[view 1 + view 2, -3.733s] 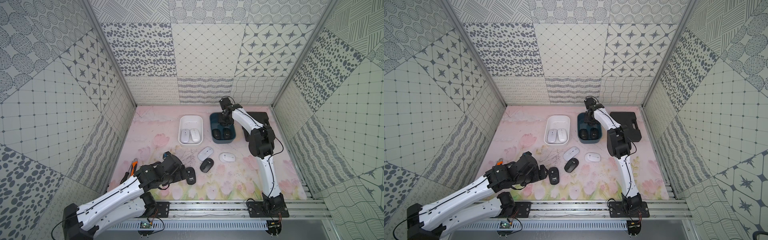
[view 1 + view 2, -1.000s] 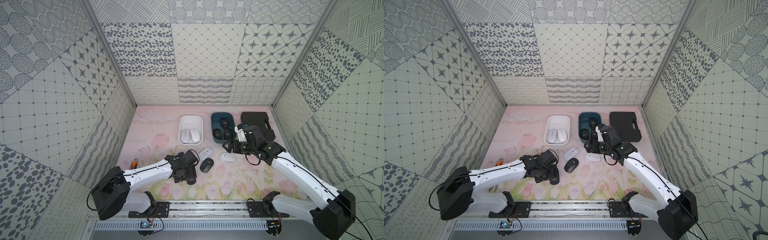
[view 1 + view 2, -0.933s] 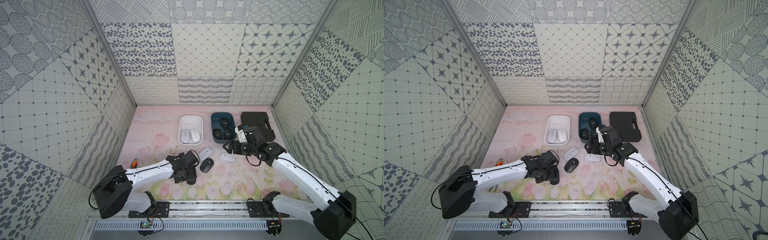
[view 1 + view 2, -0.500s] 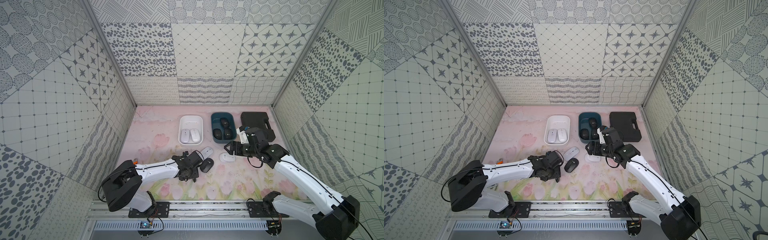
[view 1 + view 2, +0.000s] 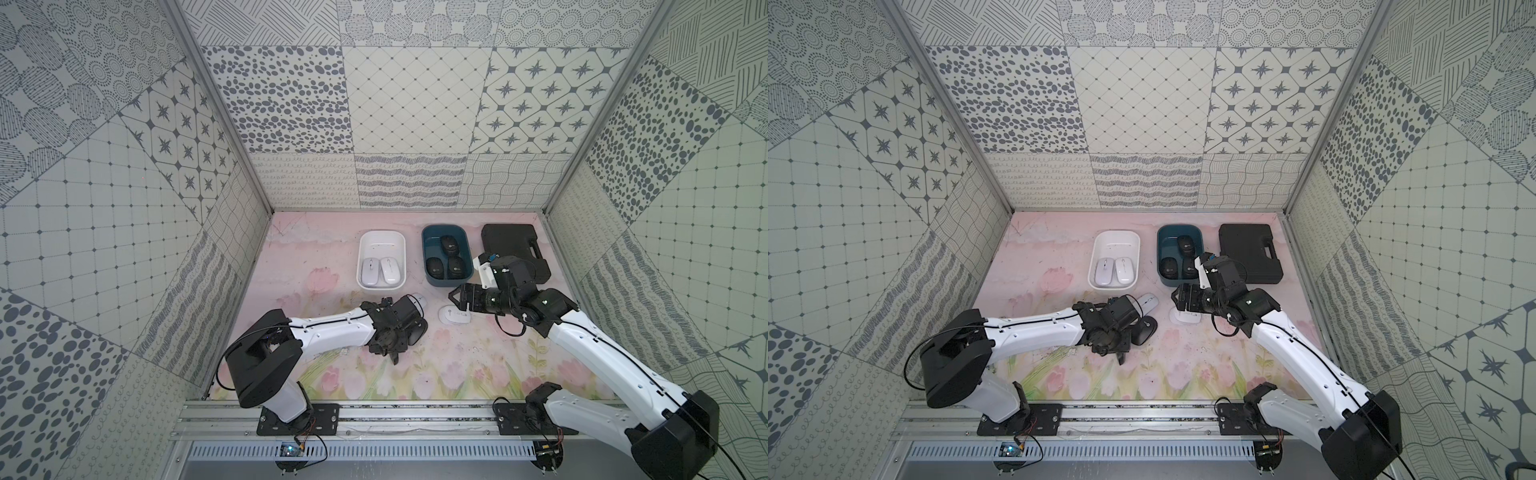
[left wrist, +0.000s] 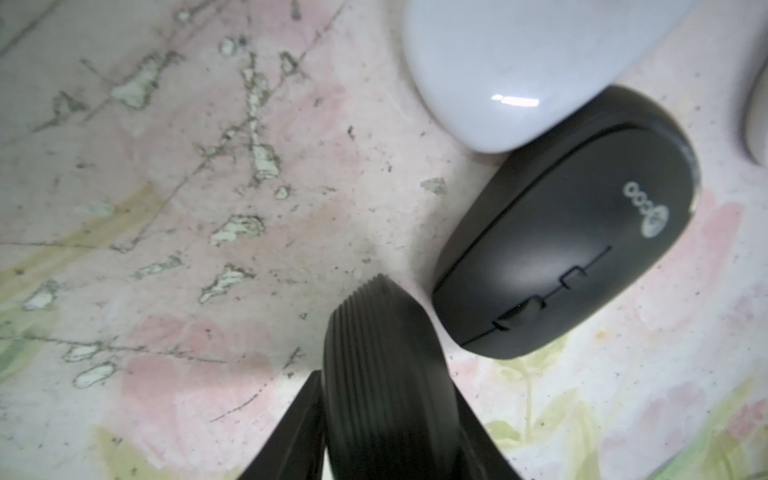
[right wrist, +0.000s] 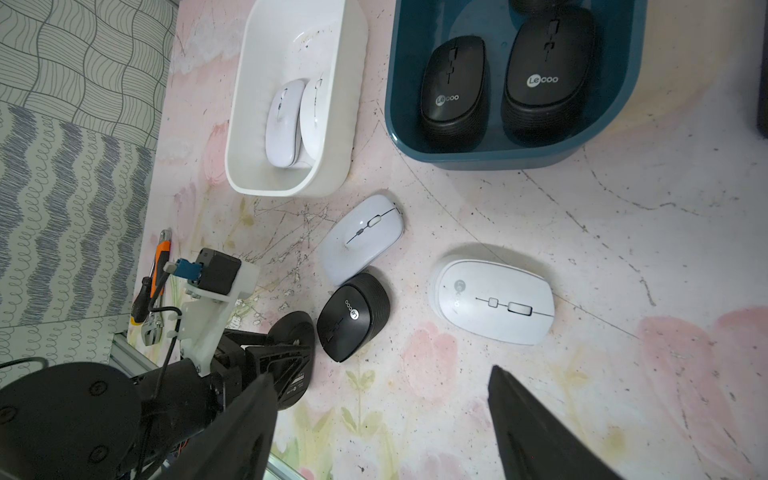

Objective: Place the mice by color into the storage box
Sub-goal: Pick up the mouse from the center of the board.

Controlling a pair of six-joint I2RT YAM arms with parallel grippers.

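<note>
The left gripper is clamped on 1 black mouse standing on its edge. Just beside it, a loose black mouse touches a white mouse. The right gripper, jaws apart, hangs near another white mouse. Farther back, the white tub holds 2 white mice. The teal tub holds 3 black mice.

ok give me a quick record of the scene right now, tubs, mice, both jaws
white tub: two white mice, side by side
teal tub: three black mice
loose on the mat: plain white mouse against a loose black mouse; logo white mouse apart from them
left jaws: closed on a held black mouse, gripped on its edge
right jaws: open, near the logo white mouse, not touching it
black case: beside the teal tub
left to sort: four mice
</note>
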